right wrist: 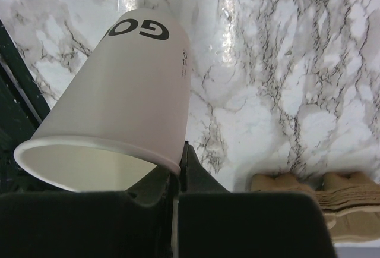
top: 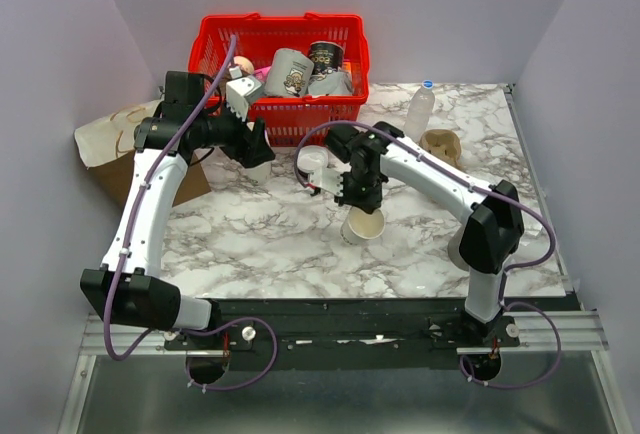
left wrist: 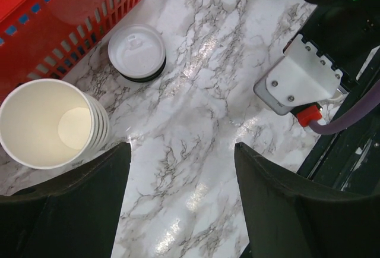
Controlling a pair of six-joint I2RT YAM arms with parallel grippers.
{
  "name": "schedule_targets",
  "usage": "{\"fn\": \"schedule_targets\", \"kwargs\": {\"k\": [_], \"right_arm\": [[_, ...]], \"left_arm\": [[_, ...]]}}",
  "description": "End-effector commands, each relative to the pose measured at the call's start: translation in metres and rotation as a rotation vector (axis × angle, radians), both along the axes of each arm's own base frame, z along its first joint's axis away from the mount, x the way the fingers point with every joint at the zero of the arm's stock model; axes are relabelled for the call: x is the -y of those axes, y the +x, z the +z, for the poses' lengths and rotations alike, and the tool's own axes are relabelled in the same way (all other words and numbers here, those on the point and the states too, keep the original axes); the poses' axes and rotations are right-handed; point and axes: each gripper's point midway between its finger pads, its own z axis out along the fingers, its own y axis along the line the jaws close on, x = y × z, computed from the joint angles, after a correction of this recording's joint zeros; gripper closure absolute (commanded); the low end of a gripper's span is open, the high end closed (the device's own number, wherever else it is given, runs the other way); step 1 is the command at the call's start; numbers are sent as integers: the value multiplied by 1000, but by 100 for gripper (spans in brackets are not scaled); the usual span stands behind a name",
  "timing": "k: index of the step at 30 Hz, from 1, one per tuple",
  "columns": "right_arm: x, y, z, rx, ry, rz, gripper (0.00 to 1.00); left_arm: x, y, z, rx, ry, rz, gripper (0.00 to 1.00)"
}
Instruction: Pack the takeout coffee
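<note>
Pinching hard, the right gripper (right wrist: 176,181) has its two fingers pressed together on the rim wall of the takeout cup (right wrist: 127,100), and we can see the cream-white cup hanging tilted from that grip, open mouth toward the wrist camera and black lettering near its base. From above we place it over the middle of the marble table (top: 250,244), just ahead of the right arm's wrist; we cannot tell whether its base touches the surface. Moving outward, the white lid (left wrist: 136,51) lies flat on the marble, apart from the cup and just beside the red basket (top: 215,39). Over on the left, the left gripper (left wrist: 181,151) is spread wide with nothing between its fingers, and it hovers near the stack of nested cups (left wrist: 44,121), which stands upright against the basket's front wall. Inside the basket we spot grey printed mugs (top: 292,72). Farther right a clear bottle (top: 422,109) stands upright, with a brown pulp carrier (right wrist: 320,192) near it, and a brown bag (top: 110,134) stands on the table at its left edge.
</note>
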Motion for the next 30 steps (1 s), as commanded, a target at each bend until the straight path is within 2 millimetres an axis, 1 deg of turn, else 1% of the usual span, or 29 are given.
{"fn": "schedule_targets", "kwargs": {"k": [1,6,7,10,12,15,17,18,19,20,21,23,24,25,27,28,29,30], "right_arm": [[50,-36,-1,-116,-249,-30,90],[48,-35,-8,-131,-270,-35,84],[49,-35,-13,-145,-282,-39,82],[47,-36,-19,-167,-289,-44,80],[43,-38,-20,-180,-274,-53,79],[35,-40,-17,-195,-235,-65,70],[33,-38,-13,-182,-219,-68,58],[32,-36,-11,-177,-210,-71,55],[30,-33,-9,-169,-194,-74,51],[28,-33,-5,-165,-178,-79,49],[23,-26,5,-141,-139,-90,48],[16,-22,17,-129,-82,-101,46],[11,-17,33,-95,-26,-96,45],[10,-17,40,-86,2,-85,42],[7,-17,53,-68,58,-53,41],[9,-20,63,-57,89,-39,39],[6,-26,67,-74,134,12,37],[5,-17,75,-29,199,4,37]], "left_arm": [[-1,5,7,37,-6,28,21],[3,4,6,28,-11,18,21],[3,4,4,20,-9,18,21],[5,1,2,16,-2,11,21],[5,0,1,11,0,8,21],[6,-2,0,13,5,2,21],[6,-2,-1,12,8,4,21],[6,-2,-2,11,10,4,21],[6,-2,0,17,9,5,21],[6,-1,1,27,11,8,20],[5,1,2,36,15,11,20],[3,3,7,63,21,23,20],[1,5,7,70,32,38,20],[1,6,8,74,38,46,20],[1,8,8,78,42,63,20],[1,10,5,77,56,71,20],[3,11,3,73,63,73,20],[4,11,0,67,73,72,20]]}}
